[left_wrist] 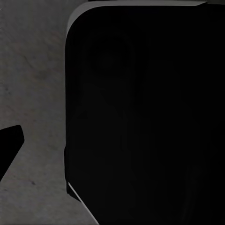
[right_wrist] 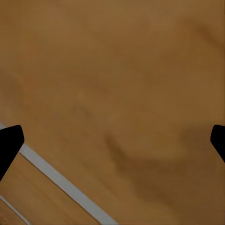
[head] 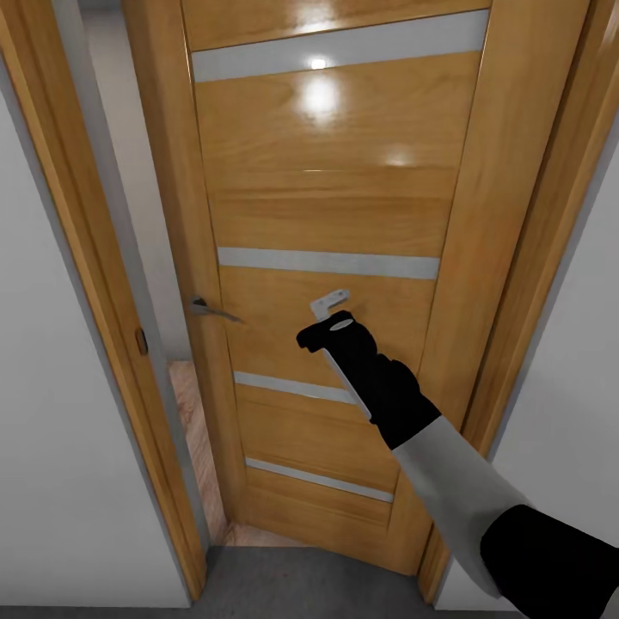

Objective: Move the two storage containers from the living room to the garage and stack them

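The two storage containers are out of view. In the head view my right arm reaches forward, and its gripper [head: 330, 304] is close against the orange-wood door [head: 327, 206], right of the door handle [head: 211, 309]. The right wrist view has the door panel very near, with the right gripper [right_wrist: 112, 150] open and one dark fingertip [right_wrist: 9, 145] at each side edge. In the left wrist view one dark fingertip [left_wrist: 9, 147] of the left gripper hangs over grey concrete floor [left_wrist: 33, 70], beside a black part of my own body [left_wrist: 140, 117].
The door stands slightly ajar. The gap on its handle side shows light wood-plank flooring [head: 193, 430] beyond. The wooden door frame [head: 77, 284] and white walls [head: 52, 481] close in on both sides. Grey concrete floor [head: 301, 585] lies at the threshold.
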